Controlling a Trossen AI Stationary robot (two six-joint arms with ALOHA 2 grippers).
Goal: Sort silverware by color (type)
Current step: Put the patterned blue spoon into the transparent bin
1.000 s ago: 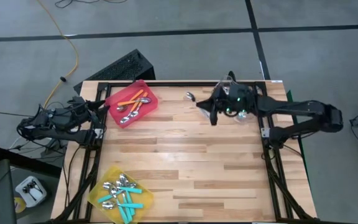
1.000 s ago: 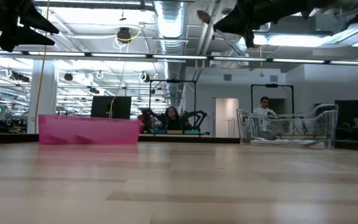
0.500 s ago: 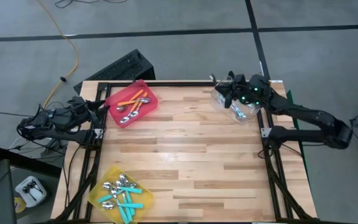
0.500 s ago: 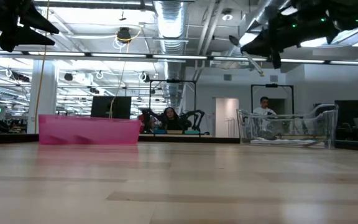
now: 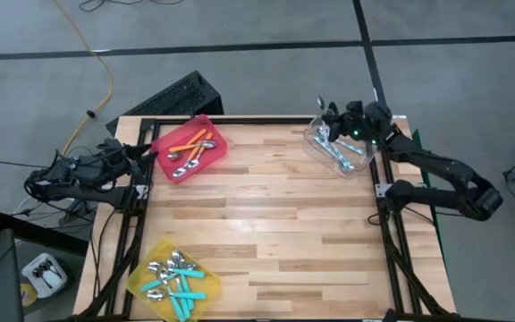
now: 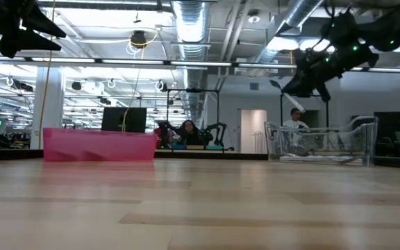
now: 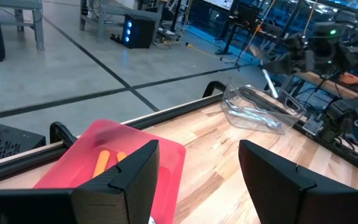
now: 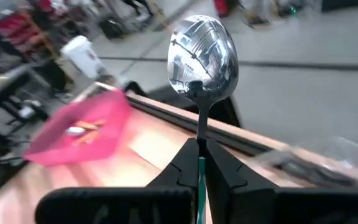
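My right gripper (image 5: 333, 121) is shut on a spoon and hangs above the clear bin (image 5: 338, 150) at the table's far right. The spoon's shiny bowl (image 8: 202, 55) sticks out ahead of the fingers, and a sliver of light blue handle (image 8: 201, 177) shows between them. The clear bin holds spoons of the same look. A red bin (image 5: 189, 148) at the far left holds orange-handled spoons. A yellow bin (image 5: 173, 279) at the near left holds teal-handled spoons. My left gripper (image 7: 197, 168) waits open at the table's left edge, beside the red bin. My right gripper pinches the spoon between its two fingers where the metal neck (image 8: 199, 127) meets the handle. The fingers lie along the spoon, pointing slightly below level toward the table's left. The spoon is lifted clear above the clear bin, bowl foremost (image 6: 276, 85), handle running back under the fingers.
The middle and near right of the wooden table (image 5: 275, 224) lie bare. A dark frame (image 5: 387, 224) runs along the table's sides. In the low view, people (image 6: 189, 132) show in the room beyond the table.
My right gripper has carried the spoon from over the far middle of the table toward the right edge and down, ending above the clear bin. It has rolled somewhat on the way and stayed shut. The spoon stays clear of everything.
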